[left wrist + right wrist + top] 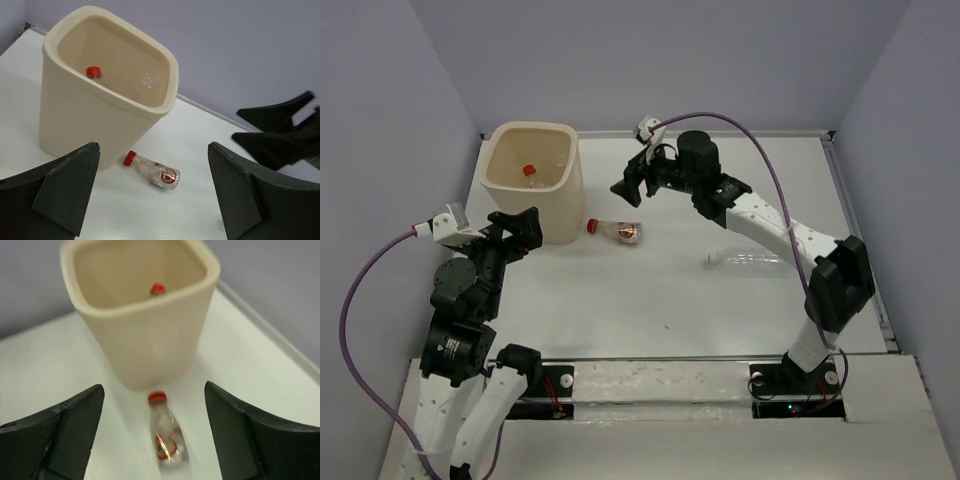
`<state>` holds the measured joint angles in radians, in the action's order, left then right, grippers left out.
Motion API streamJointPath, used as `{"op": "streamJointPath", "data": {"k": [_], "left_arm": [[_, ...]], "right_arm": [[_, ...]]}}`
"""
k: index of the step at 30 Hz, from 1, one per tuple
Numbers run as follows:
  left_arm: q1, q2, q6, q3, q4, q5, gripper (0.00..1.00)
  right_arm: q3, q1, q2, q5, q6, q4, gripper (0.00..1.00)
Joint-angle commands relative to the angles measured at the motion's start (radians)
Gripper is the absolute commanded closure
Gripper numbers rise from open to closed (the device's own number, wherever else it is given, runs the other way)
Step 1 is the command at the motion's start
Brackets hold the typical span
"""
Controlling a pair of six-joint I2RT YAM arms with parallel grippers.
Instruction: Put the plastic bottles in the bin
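Note:
The cream bin (pixel 560 215) stands at the back left, with a red-capped bottle (pixel 529 170) inside it. A clear bottle with a red cap and a brown patch (pixel 617 231) lies on the table just right of the bin's base. Another clear bottle (pixel 748 260) lies further right. My left gripper (pixel 528 230) is open and empty, beside the bin's near side. My right gripper (pixel 628 185) is open and empty, above and behind the patched bottle. The left wrist view shows the bin (pixel 90 120) and the patched bottle (pixel 155 170) between my fingers. The right wrist view shows the bin (pixel 150 345) and that bottle (pixel 167 435) below.
Grey walls close in the white table on three sides. The right arm's links (pixel 770 225) stretch over the right bottle. The right gripper shows as dark shapes (pixel 280 135) in the left wrist view.

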<state>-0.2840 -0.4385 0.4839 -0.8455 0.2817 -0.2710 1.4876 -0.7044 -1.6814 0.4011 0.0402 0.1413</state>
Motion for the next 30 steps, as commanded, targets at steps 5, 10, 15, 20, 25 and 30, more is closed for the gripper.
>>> {"op": "streamJointPath", "data": {"k": [5, 10, 15, 20, 25, 30], "left_arm": [[0.003, 0.001, -0.123, 0.042, -0.081, 0.136, 0.01], [0.003, 0.033, -0.13, 0.091, -0.079, 0.046, 0.01], [0.003, 0.038, -0.128, 0.167, -0.108, 0.032, 0.01], [0.005, 0.029, -0.146, 0.161, -0.124, 0.042, 0.01], [0.014, 0.061, -0.146, 0.164, -0.124, 0.046, 0.01], [0.026, 0.089, -0.143, 0.166, -0.127, 0.055, 0.01]], "right_arm": [[0.123, 0.002, -0.233, 0.058, 0.297, -0.446, 0.07], [0.367, 0.002, -0.477, 0.039, 0.349, -0.612, 0.06], [0.462, 0.002, -0.609, 0.006, 0.339, -0.652, 0.11], [0.464, 0.002, -0.644, -0.047, 0.3, -0.608, 0.41], [0.26, 0.002, -0.483, -0.071, 0.242, -0.471, 0.81], [0.007, 0.002, -0.226, -0.068, 0.175, -0.33, 0.91]]}}
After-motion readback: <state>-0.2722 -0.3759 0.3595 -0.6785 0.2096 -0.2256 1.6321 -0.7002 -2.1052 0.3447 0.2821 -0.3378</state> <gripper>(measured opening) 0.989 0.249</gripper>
